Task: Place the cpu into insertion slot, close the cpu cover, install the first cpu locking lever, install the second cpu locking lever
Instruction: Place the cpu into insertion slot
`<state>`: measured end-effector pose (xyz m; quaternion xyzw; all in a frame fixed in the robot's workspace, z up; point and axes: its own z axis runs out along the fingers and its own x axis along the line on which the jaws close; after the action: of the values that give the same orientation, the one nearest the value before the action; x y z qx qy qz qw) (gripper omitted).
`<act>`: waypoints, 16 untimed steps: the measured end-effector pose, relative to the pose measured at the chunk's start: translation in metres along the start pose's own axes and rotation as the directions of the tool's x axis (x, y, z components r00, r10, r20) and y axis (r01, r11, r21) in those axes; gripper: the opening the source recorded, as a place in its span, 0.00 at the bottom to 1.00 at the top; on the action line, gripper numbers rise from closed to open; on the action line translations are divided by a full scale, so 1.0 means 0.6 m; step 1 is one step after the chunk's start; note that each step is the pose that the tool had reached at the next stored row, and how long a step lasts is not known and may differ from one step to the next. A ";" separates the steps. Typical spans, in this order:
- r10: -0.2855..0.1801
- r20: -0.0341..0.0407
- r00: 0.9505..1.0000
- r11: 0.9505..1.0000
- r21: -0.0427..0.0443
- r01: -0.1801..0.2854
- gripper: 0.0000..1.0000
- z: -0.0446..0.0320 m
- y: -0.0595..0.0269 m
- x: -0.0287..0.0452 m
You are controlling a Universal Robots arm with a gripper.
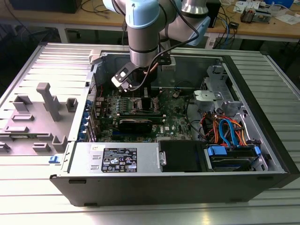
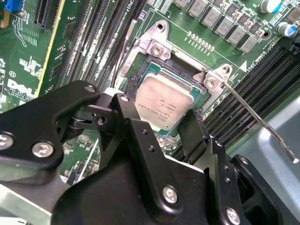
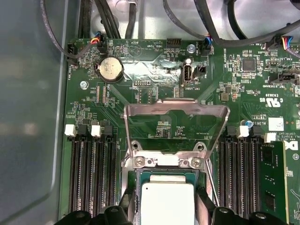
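Under the gripper [image 2: 158,121] | cpu [image 2: 161,101] seated in insertion slot [image 2: 164,70] | clamped or released: cannot tell

The arm [image 1: 143,28] comes down steeply from above in the exterior view, wrist upright, with the gripper [image 1: 139,95] held low and pointing downward, and in the second wrist view its two black fingers [image 2: 190,133] stand spread apart.
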<state>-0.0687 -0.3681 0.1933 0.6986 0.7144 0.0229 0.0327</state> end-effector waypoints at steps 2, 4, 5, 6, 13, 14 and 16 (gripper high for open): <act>0.000 0.003 1.000 1.000 0.000 0.000 0.61 0.000 0.000 0.000; 0.000 0.006 1.000 1.000 0.000 0.000 0.61 0.000 0.000 0.000; 0.000 0.007 1.000 1.000 0.000 0.000 0.61 0.000 0.000 0.000; -0.001 0.008 1.000 1.000 0.000 0.001 0.60 0.000 0.000 0.000; -0.003 0.037 0.999 1.000 -0.001 0.003 0.58 -0.009 0.002 0.000; -0.004 0.043 0.999 1.000 0.001 0.004 0.58 -0.011 0.002 0.000; -0.004 0.050 0.999 1.000 0.001 0.004 0.58 -0.012 0.002 0.000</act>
<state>-0.0683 -0.3680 0.2004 0.6975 0.7148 0.0051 0.0504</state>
